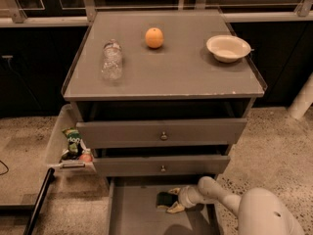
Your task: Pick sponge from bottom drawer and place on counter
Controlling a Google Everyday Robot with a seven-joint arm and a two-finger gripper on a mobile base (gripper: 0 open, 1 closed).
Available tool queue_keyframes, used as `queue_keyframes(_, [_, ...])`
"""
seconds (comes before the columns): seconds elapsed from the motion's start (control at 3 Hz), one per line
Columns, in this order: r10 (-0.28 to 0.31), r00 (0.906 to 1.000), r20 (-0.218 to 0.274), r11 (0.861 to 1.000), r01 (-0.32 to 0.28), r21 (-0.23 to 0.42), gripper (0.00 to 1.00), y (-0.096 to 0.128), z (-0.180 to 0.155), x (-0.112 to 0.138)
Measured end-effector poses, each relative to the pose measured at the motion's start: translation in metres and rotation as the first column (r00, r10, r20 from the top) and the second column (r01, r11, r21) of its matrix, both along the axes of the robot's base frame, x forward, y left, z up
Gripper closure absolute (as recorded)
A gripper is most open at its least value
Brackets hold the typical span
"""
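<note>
Gripper (171, 203) down in the bottom drawer (132, 214), at the sponge (164, 199).

At the bottom of the frame my arm reaches in from the lower right, low and slanting down so it clears the knobbed drawers (161, 136) overhanging it. The gripper is right against the sponge on the drawer floor; I cannot tell whether the jaws have closed on it. Further up, the desk (171, 77) holds a bottle (112, 60) at left, an orange (154, 37) and a bowl (228, 48) at right. I judge its bare centre front the easiest place to set the sponge down.
</note>
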State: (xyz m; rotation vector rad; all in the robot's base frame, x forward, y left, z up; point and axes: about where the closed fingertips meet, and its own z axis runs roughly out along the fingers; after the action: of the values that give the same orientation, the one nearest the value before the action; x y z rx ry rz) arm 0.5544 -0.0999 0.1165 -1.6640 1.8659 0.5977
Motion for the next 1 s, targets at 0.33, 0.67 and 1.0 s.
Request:
queue_keyframes(0.33, [0.0, 1.0, 0.0, 1.0, 0.0, 0.0, 0.65, 0.0, 0.0, 0.0])
queue_keyframes(0.67, [0.0, 1.0, 0.0, 1.0, 0.0, 0.0, 0.89, 0.0001, -0.0001, -0.0001])
queue_keyframes(1.0, [0.0, 1.0, 0.0, 1.0, 0.0, 0.0, 1.0, 0.0001, -0.0001, -0.0001])
